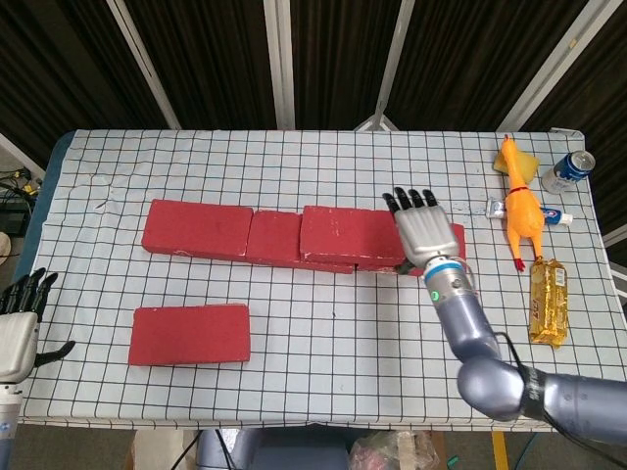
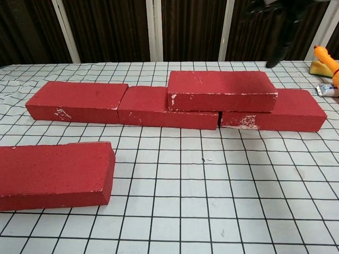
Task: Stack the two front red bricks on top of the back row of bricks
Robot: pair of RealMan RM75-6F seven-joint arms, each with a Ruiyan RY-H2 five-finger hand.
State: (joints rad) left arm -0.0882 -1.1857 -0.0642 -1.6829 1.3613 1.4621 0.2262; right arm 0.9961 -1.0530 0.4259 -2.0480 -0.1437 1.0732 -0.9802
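My right hand (image 1: 424, 232): fingers spread, holding nothing, raised above the right end of the back row; in the chest view only dark fingertips (image 2: 276, 58) show at the top edge.

My left hand (image 1: 20, 323): fingers apart, empty, off the tabletop's (image 1: 294, 382) near left edge, well apart from every brick.

Stacked red brick (image 2: 221, 90): just left of my right hand, lying flat on the back row, bridging the seam between the middle back brick (image 2: 159, 108) and the right back brick (image 2: 286, 112). Nothing touches it.

Left back brick (image 2: 78, 100): far left of my right hand, end to end with the middle one, top bare.

Front red brick (image 1: 189, 334): flat on the tabletop, alone, nearer my left hand, well in front of the row.

To the right of my right hand, near the tabletop's right edge: rubber chicken (image 1: 519, 201) lying lengthwise, its head on a yellow sponge (image 1: 526, 166); a tube (image 1: 509, 208) crossing under it; a drinks can (image 1: 569, 171) at the far corner; a yellow packet (image 1: 549, 302) nearer me.

Nothing stands between either hand and the bricks.
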